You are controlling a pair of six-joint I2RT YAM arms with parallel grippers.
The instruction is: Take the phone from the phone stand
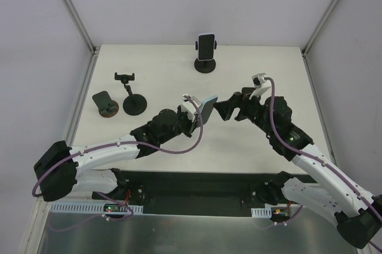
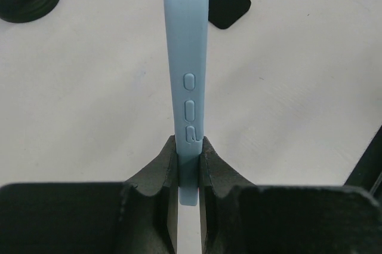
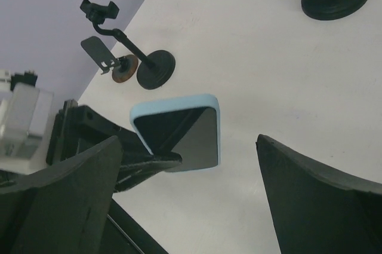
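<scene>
1. I saw the left gripper (image 2: 188,146) shut tight on the phone (image 2: 188,80), its two fingers (image 2: 158,173) pressed against the front and back faces near one end.
2. The phone, in a light-blue case, was in the air above the middle of the table (image 1: 155,69), touching no stand. In the left wrist view it stood edge-on, with its side buttons facing the camera.
3. In the right wrist view the phone's dark screen faced the right gripper (image 1: 219,110), with the blue rim showing round it.
4. The right gripper sat just beside the phone on its right. Its fingers (image 3: 316,194) were spread wide, one to each side of the frame, and held nothing. I could not tell from any view whether they touched the phone.
5. The clamp stand (image 3: 156,69) stood well to the left on a round black base, with nothing in the clamp at the top of its bent stem.
6. Just left of it, with the bases nearly touching, was a small stand (image 1: 105,104) with a brown base and a tilted dark plate.
7. At the far edge of the table, a far stand (image 1: 206,64) held a second phone (image 1: 206,43) upright in its clamp, screen towards the arms.
</scene>
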